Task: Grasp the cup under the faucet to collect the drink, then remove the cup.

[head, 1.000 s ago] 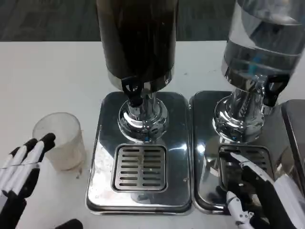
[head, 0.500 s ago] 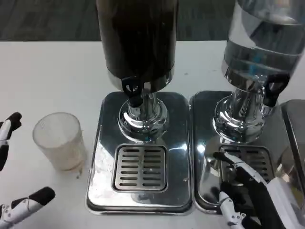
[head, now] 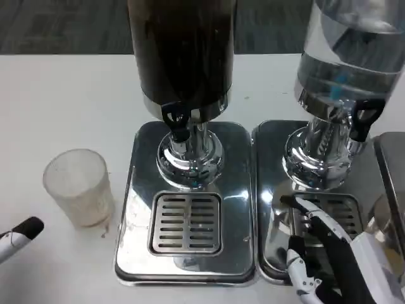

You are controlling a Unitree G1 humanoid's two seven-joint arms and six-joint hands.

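Just cup (head: 78,185) beside tray edge (head: 126,209)

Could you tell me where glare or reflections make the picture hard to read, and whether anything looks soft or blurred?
Head view: bright glare on the chrome tap base and both steel drip trays; the clear tank mirrors the room, blurring its contents; the frosted cup looks hazy; the dark tank is underexposed; shadows are soft.
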